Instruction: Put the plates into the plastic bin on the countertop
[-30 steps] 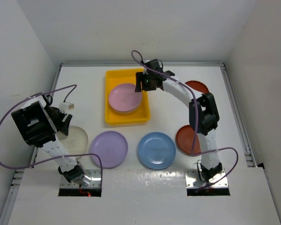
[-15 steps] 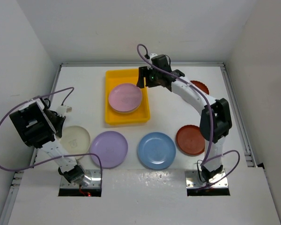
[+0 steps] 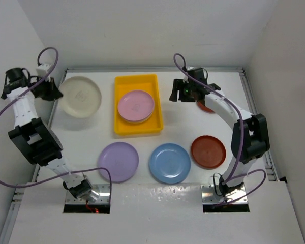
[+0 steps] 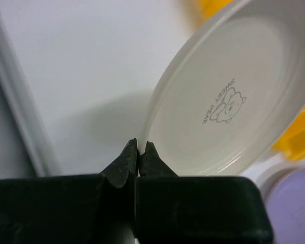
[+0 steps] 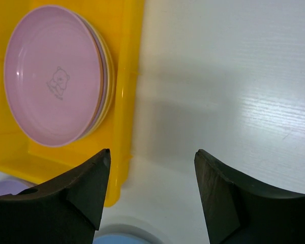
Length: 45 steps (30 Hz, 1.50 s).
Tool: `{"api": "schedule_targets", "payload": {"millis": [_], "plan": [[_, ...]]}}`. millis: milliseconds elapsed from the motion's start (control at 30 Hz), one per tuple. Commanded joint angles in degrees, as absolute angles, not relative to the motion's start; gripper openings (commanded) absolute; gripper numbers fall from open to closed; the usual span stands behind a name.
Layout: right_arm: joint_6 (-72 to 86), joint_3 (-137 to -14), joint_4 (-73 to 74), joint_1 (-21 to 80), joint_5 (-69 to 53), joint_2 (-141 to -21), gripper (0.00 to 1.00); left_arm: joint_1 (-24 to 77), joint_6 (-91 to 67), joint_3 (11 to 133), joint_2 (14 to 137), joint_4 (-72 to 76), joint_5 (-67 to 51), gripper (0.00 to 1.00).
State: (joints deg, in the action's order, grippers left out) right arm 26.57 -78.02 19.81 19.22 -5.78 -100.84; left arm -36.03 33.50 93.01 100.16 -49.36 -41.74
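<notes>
A round pink plastic plate [image 3: 135, 105] lies in the yellow plastic bin [image 3: 123, 128], my cream plate [image 3: 80, 96] to its left. A lilac plate [image 3: 118, 161], a blue plate [image 3: 170, 163] and a red-brown plate [image 3: 208, 151] lie before it.

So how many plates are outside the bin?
5: cream plate in the left pincer; lilac plate, blue plate, red-brown plate near the front; second red-brown plate behind the right arm. More may be stacked underneath.

One yellow bin [image 3: 126, 84], one stack [image 3: 135, 105], one cream plate [image 3: 80, 96], four other plates [image 3: 170, 163].
</notes>
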Motion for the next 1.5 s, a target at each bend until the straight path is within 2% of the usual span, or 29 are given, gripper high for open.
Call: {"api": "schedule_targets", "payload": {"millis": [0, 167, 333, 467, 667, 867, 1133, 1300, 1367, 1467], "plan": [[27.0, -76.3, 19.6, 19.2, -4.9, -97.6, 0.67, -26.6, 13.2, 96.5, 98.9, -37.6, -52.5, 0.0], [27.8, -72.9, 21.3, 17.4, -8.0, -96.6, 0.67, -15.6, 4.2, 101.1, 107.7, -35.7, -40.8, 0.0], [25.9, -68.3, 22.4, 16.7, -7.2, -93.3, 0.68, -6.6, 1.5, 104.5, 115.5, -35.7, -38.9, 0.0], [25.8, -65.0, 23.6, 16.7, -7.5, -91.6, 0.68, -1.8, 1.5, 106.0, 118.2, -35.7, -37.1, 0.0], [25.5, -62.0, 25.5, 16.7, -8.6, -90.4, 0.68, 0.0, 3.2, 105.5, 120.2, -36.4, -32.8, 0.0], [21.7, -58.5, 26.0, 16.6, -13.6, -90.4, 0.71, 3.9, 7.3, 105.5, 121.5, -41.2, -28.3, 0.15], [15.0, -49.6, 21.5, 20.8, -18.1, -88.5, 0.72, 4.7, 9.1, 106.0, 122.0, -43.6, -25.2, 0.25], [12.7, -47.1, 19.2, 23.8, -18.2, -90.2, 0.72, 4.7, 10.2, 107.1, 122.0, -44.2, -23.5, 0.44], [11.4, -46.4, 19.0, 24.3, -17.7, -91.1, 0.7, 4.7, 10.2, 107.8, 122.0, -44.7, -23.5, 0.51], [10.8, -45.6, 18.2, 25.5, -17.4, -92.1, 0.62, 4.7, 10.7, 108.4, 122.0, -45.3, -22.9, 0.52]]}}
